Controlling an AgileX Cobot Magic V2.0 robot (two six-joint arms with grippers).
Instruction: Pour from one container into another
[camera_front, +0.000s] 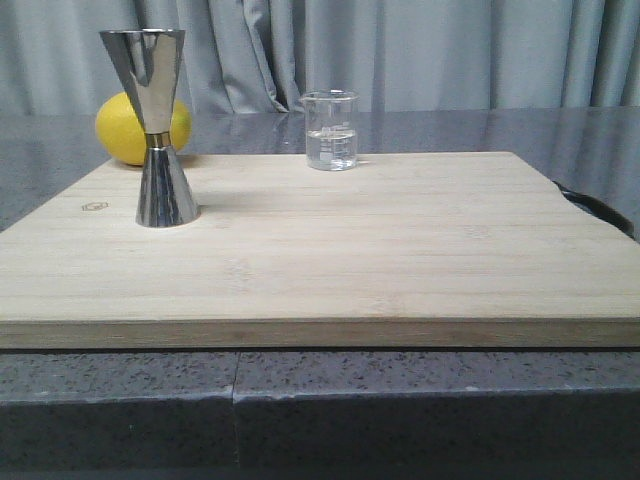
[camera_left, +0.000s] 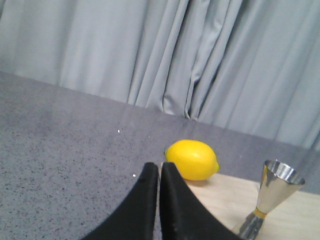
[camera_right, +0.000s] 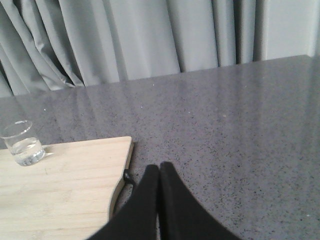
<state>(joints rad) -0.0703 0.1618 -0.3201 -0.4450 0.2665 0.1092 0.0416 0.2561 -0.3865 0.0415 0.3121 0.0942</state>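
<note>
A: Grey pleated curtains (camera_front: 420, 50) hang behind a dark grey speckled stone surface (camera_front: 400, 405), and a pale rectangular bamboo cutting board (camera_front: 350, 260) lies flat on it.

B: Where do the task's things stand, taking the board as the landmark?

A: Both stand upright on the board. The tall shiny steel hourglass-shaped jigger with a brass-coloured waist band (camera_front: 155, 130) is near the board's far left corner. The small clear glass beaker with faint printed marks (camera_front: 330, 130) sits at the board's far edge, about midway along it, well apart from the jigger. The beaker holds clear liquid to roughly half its height.

B: Anything else on the board?

A: A yellow lemon (camera_front: 125, 130) rests on the board at its far left corner, behind the jigger.

B: And the grippers?

A: The left gripper (camera_left: 159, 172) has its black fingers pressed together, holding nothing, hanging over the surface by the board's left side. The right gripper (camera_right: 159, 172) is likewise pressed together and empty, above the surface off the board's right edge. Neither touches the beaker or jigger.
</note>
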